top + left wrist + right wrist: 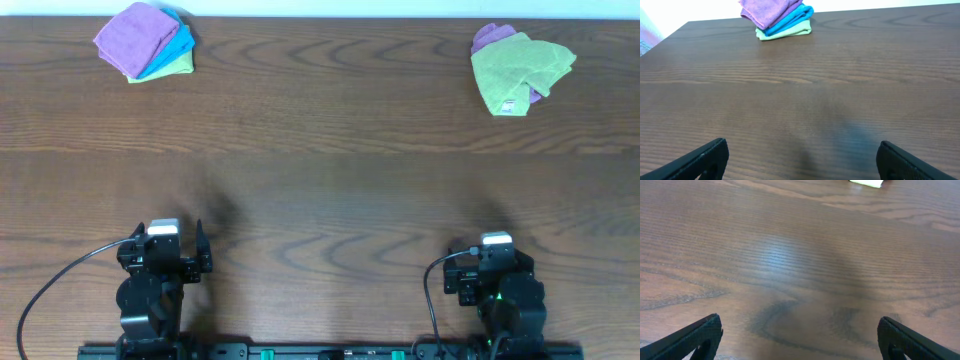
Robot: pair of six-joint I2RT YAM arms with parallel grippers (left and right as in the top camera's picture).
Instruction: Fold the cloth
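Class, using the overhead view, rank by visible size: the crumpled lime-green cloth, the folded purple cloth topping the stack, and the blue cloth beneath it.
1. crumpled lime-green microfibre cloth
2. folded purple cloth
3. blue cloth, mostly hidden under the purple one, so only its showing edge is ranked.

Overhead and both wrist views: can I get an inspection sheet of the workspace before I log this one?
Surface: dark wood-grain table.
Job's things: lime-green cloth, crumpled at the far right, not yet folded, lying partly over a purple cloth.
Clutter: folded stack at the far left, purple over blue over green.
Grippers: left gripper and right gripper both open, empty, over the near side.
Cables: black cable loops out at the near left.
Surroundings: pale strip beyond the table.
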